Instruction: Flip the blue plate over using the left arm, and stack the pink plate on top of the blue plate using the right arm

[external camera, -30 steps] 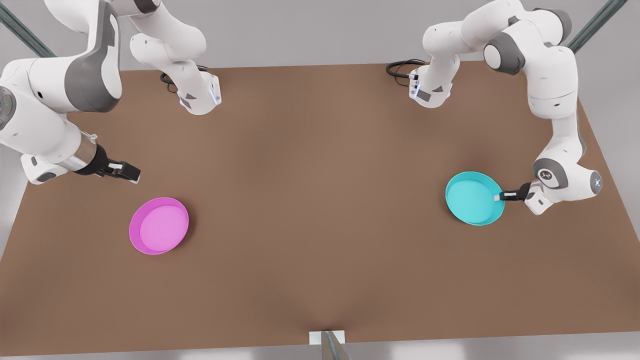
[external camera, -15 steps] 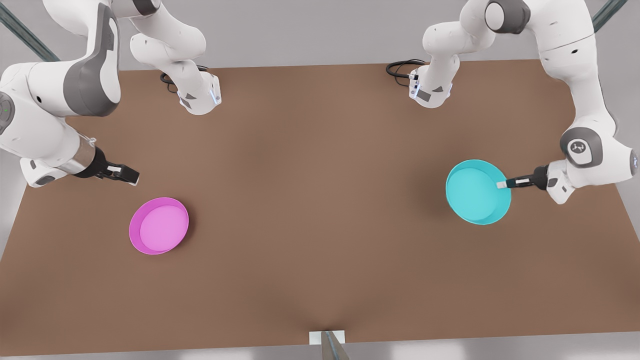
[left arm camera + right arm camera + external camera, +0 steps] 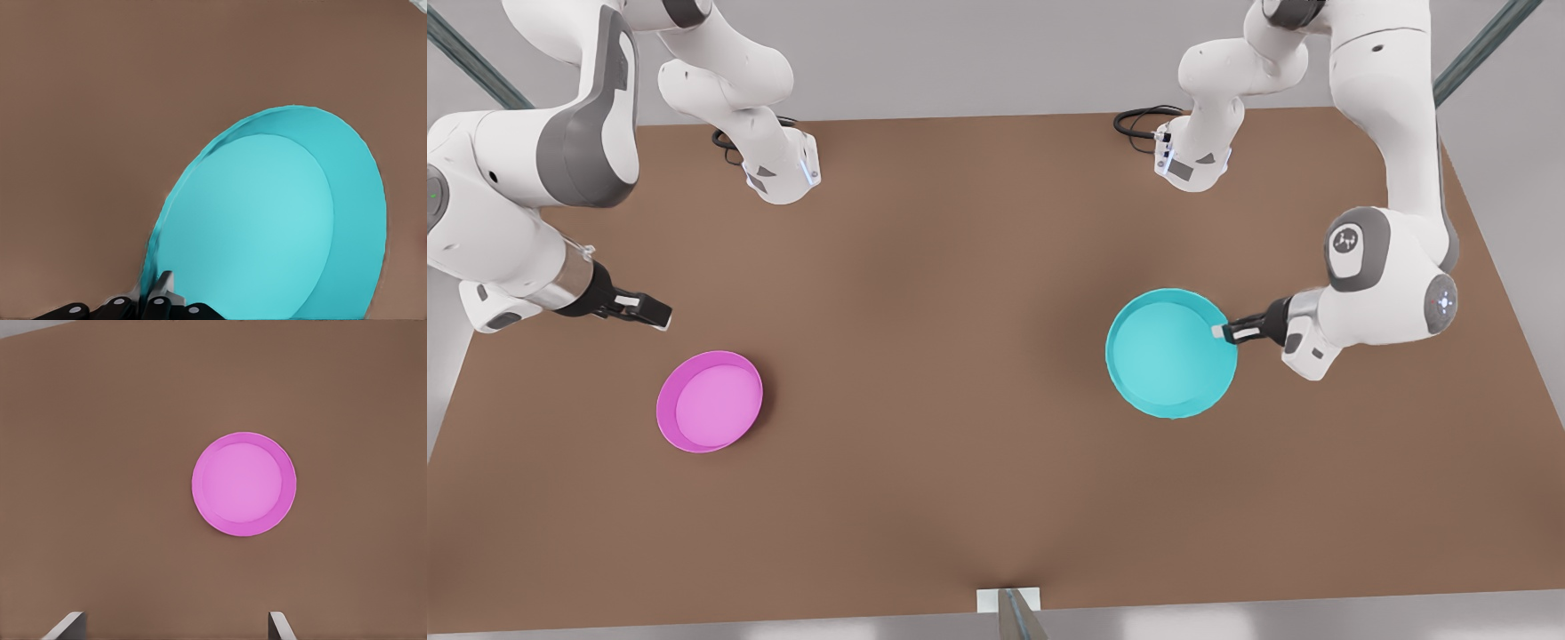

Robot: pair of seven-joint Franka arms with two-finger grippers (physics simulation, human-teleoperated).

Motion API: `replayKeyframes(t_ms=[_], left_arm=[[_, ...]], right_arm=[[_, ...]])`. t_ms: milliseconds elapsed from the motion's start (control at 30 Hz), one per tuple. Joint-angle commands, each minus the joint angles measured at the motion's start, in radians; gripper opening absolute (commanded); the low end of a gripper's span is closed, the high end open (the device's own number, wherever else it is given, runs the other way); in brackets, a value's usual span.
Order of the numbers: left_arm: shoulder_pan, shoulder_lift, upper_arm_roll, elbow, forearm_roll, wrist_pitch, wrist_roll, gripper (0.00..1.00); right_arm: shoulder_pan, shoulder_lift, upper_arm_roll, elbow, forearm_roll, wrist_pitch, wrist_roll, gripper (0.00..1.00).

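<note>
While the blue plate hangs tilted above the desk, open side up, toward the front view's right, the left hand is clamped on its rim at the edge nearest that arm. From the left wrist view the black fingers pinch the plate's rim, w/ the flat inside facing the camera and the brown desk behind it. The pink plate lies flat, open side up, on the front view's left, well apart from the blue one. The right hand hovers near it, up and to the side, not touching, fingers apart. The right wrist view looks down on the pink plate w/ two fingertips spread wide at the frame edge.
</note>
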Motion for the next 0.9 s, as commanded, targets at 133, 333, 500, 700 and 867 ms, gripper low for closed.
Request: replayKeyframes(t_ms=[133,333,500,700,867], left_arm=[[0.0,0.003,-0.142,0.081,-0.038,-0.024,-0.183,0.21],[-0.044,0.078,-0.289,0.187,0.125,-0.024,-0.322,0.21],[-0.093,0.037,-0.355,0.191,0.493,-0.174,-0.283,0.21],[-0.093,0.021,-0.423,0.193,0.679,-0.225,-0.266,0.21],[-0.196,0.082,-0.486,0.193,1.001,-0.208,-0.277,0.21]], right_arm=[[0.002,0.0,0.0,0.0,0.0,-0.002,0.0,1.0],[0.001,0.0,0.0,0.0,0.0,-0.003,0.0,1.0],[0.007,0.0,0.001,0.0,0.0,-0.005,0.003,1.0],[0.002,0.0,0.001,-0.002,0.0,-0.002,0.0,1.0],[-0.002,0.031,0.0,-0.002,0.002,0.003,0.0,1.0]])
